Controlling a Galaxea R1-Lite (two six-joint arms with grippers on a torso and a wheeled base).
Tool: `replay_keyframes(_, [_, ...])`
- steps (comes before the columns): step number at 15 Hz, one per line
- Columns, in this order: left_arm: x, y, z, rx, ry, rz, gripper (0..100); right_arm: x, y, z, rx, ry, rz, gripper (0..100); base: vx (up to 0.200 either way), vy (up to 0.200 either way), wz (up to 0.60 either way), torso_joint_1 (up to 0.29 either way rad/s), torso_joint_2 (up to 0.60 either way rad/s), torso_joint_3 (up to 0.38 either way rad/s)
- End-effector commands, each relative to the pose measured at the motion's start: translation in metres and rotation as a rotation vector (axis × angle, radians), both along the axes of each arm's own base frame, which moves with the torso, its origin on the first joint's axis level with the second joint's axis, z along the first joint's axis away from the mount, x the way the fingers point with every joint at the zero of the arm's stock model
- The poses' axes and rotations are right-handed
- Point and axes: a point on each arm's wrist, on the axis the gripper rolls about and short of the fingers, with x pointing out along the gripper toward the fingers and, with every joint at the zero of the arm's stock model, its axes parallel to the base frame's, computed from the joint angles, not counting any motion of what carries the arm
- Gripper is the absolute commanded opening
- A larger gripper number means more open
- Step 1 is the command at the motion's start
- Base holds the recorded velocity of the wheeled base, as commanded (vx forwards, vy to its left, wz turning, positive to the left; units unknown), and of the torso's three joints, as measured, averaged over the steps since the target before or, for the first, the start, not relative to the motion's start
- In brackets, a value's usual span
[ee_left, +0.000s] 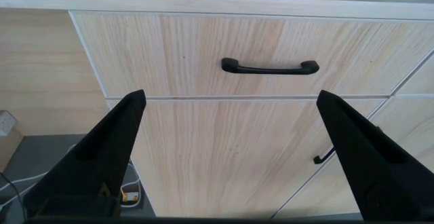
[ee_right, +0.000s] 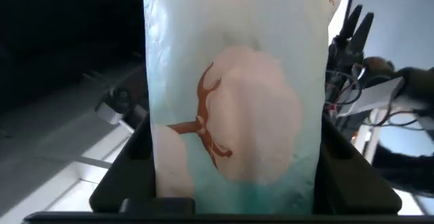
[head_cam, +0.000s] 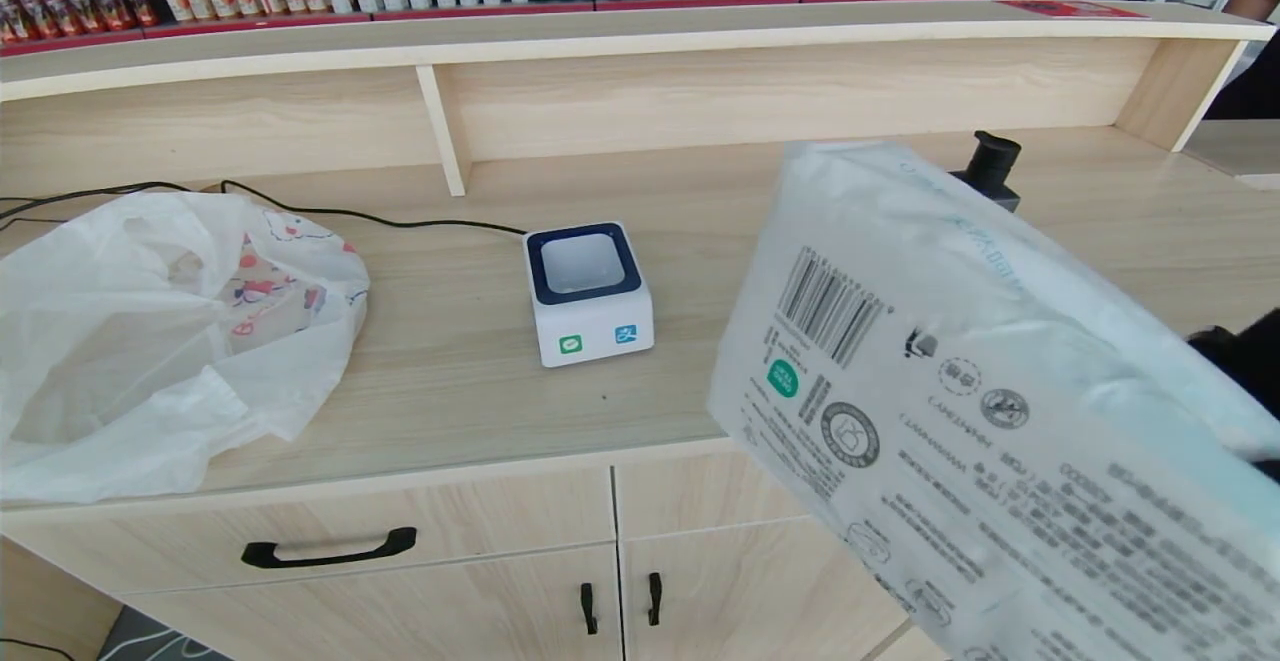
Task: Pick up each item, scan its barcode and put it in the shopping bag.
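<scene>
The right gripper point(ee_right: 234, 176) pinches a printed pack point(head_cam: 980, 411), held up in front and right of the scanner point(head_cam: 588, 291), barcode showing. The left gripper point(ee_left: 230, 149), spread, faces a drawer point(ee_left: 270, 66) under the table point(head_cam: 450, 381). The shopping bag point(head_cam: 150, 341) lies left of the scanner.

left pincer point(ee_left: 230, 96) low, spread wide apart, right pincer point(ee_right: 234, 153) up high, clamped on both sides of a packet point(ee_right: 230, 81)

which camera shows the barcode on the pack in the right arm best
The head view: the barcode faces that camera, on the printed back of the pack. The right wrist view shows the pack's other face, a cotton picture, in the right pincer. The left wrist view faces the drawer.
</scene>
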Motion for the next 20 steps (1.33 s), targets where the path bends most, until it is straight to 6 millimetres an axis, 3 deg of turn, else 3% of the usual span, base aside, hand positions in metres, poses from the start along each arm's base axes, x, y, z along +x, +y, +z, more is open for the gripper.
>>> replay_keyframes(1, [0.000,0.000,0.000,0.000,-0.002,0.000,100,0.000,0.000,0.002,-0.011,-0.140,-0.021,0,0.000,0.000,0.00,0.000,0.00,0.000])
replay_keyframes(4, [0.000,0.000,0.000,0.000,0.001,0.000,100,0.008,0.004,-0.001,-0.057,-0.510,-0.092,0,0.000,0.000,0.00,0.000,0.00,0.000])
replay_keyframes(8, [0.000,0.000,0.000,0.000,-0.002,0.000,100,0.029,0.010,-0.018,-0.148,-0.797,-0.215,0,0.000,0.000,0.00,0.000,0.00,0.000])
replay_keyframes(10, [0.000,0.000,0.000,0.000,-0.002,0.000,100,0.050,0.011,-0.032,-0.251,-0.974,-0.341,0,0.000,0.000,0.00,0.000,0.00,0.000])
replay_keyframes(12, [0.000,0.000,0.000,0.000,-0.002,0.000,100,0.063,0.017,-0.041,-0.376,-1.050,-0.542,0,0.000,0.000,0.00,0.000,0.00,0.000])
replay_keyframes(16, [0.000,0.000,0.000,0.000,-0.002,0.000,100,0.063,0.036,-0.046,-0.571,-1.026,-0.859,0,0.000,0.000,0.00,0.000,0.00,0.000])
replay_keyframes(20, [0.000,0.000,0.000,0.000,-0.002,0.002,100,0.067,0.048,-0.047,-0.659,-1.121,-0.923,0,0.000,0.000,0.00,0.000,0.00,0.000])
